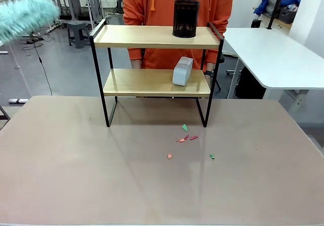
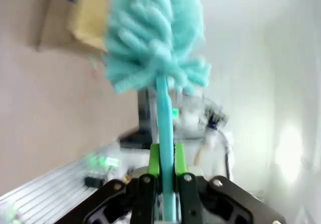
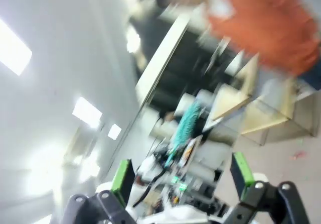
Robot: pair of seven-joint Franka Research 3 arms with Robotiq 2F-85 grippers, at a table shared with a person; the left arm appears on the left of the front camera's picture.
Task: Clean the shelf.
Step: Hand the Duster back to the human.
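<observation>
The shelf [image 1: 152, 36] stands mid-table, two light wooden boards in a black frame. On its top board sits a black mesh cup [image 1: 186, 18]; a pale grey box [image 1: 182, 71] leans on the lower board. A fluffy teal duster [image 1: 23, 14] hovers at the upper left, off the shelf's left side. In the left wrist view my left gripper [image 2: 165, 166] is shut on the duster's teal handle [image 2: 163, 113], the head [image 2: 153, 33] above it. My right gripper [image 3: 180, 176] stands open with nothing between its green pads, and the shelf [image 3: 251, 108] shows blurred far off.
A person in an orange hoodie [image 1: 177, 13] stands behind the shelf. Small red and green scraps [image 1: 186, 137] lie on the brown table [image 1: 76, 170] in front of it. A white table [image 1: 276, 53] stands at the right.
</observation>
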